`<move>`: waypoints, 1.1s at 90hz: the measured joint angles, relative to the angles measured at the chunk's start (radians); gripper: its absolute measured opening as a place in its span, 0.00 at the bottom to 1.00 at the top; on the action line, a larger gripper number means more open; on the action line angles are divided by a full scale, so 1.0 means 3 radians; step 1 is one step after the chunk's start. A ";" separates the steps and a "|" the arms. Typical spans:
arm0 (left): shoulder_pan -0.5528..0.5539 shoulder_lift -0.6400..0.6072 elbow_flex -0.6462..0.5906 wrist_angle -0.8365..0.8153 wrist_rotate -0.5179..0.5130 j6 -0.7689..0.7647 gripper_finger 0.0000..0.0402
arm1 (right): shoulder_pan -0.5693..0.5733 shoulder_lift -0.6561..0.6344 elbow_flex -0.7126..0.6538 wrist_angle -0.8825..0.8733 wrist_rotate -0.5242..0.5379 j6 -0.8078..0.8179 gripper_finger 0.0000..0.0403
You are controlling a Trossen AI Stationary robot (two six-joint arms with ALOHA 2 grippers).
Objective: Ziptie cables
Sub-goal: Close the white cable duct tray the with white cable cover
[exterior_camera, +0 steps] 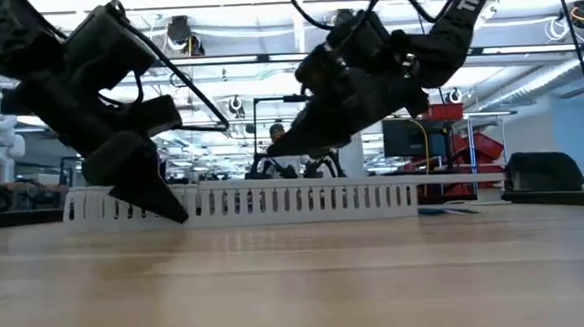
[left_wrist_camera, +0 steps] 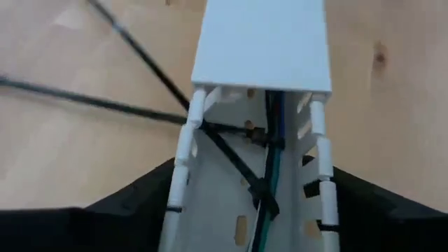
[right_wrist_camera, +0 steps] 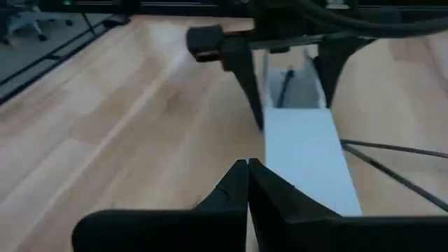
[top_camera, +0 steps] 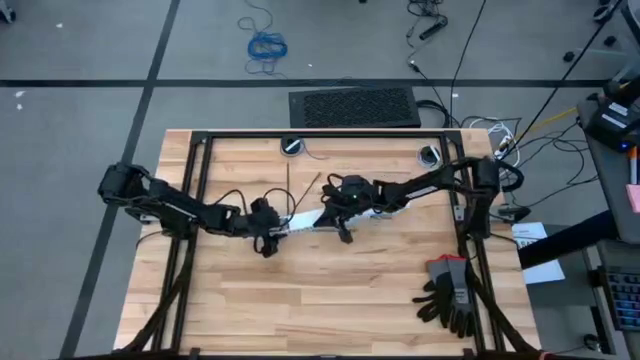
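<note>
My left tool (top_camera: 268, 240) stood spread wide astride one end of the white slotted duct (left_wrist_camera: 260, 49), one finger (left_wrist_camera: 133, 203) outside each wall, holding the duct between them. The cables (left_wrist_camera: 269, 175) lay inside that duct, a dark and greenish strand running lengthwise along its channel and passing under the flat lid that covered the far part. So their long axis matched the duct's own, which in the high view ran crosswise on the bench (top_camera: 330, 300) from my left arm toward my right. One ziptie (left_wrist_camera: 234, 157) crossed the open channel on a slant, touching the cables near the middle, while its other part, with what I took for the second, trailed out over the wall onto the bare wood. My right tool (right_wrist_camera: 248, 183) sat pinched shut with nothing between its tips, just beside the covered end of the duct and pointing down its length at the left one. I judged the left arm the nearer to the exposed wires and the strip, since the right one faced only the lid; whatever came next would have to work along the channel, not across it.
</note>
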 joint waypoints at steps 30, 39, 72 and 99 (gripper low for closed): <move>-0.0001 -0.0001 -0.0024 0.0018 -0.0027 -0.0001 0.61 | -0.0047 0.0362 0.0666 -0.0543 0.0026 -0.0304 0.00; -0.0001 -0.0001 -0.0024 0.0016 -0.0027 -0.0003 0.61 | -0.0070 0.0493 0.0756 -0.0551 0.0020 -0.0320 0.00; -0.0001 -0.0004 -0.0027 0.0000 -0.0050 -0.0012 0.60 | -0.0057 0.0906 0.1094 -0.0491 -0.0128 -0.0271 0.00; -0.0004 -0.0004 -0.0030 -0.0024 -0.0046 -0.0013 0.60 | -0.0028 0.1269 0.1442 -0.0462 -0.0345 -0.0198 0.00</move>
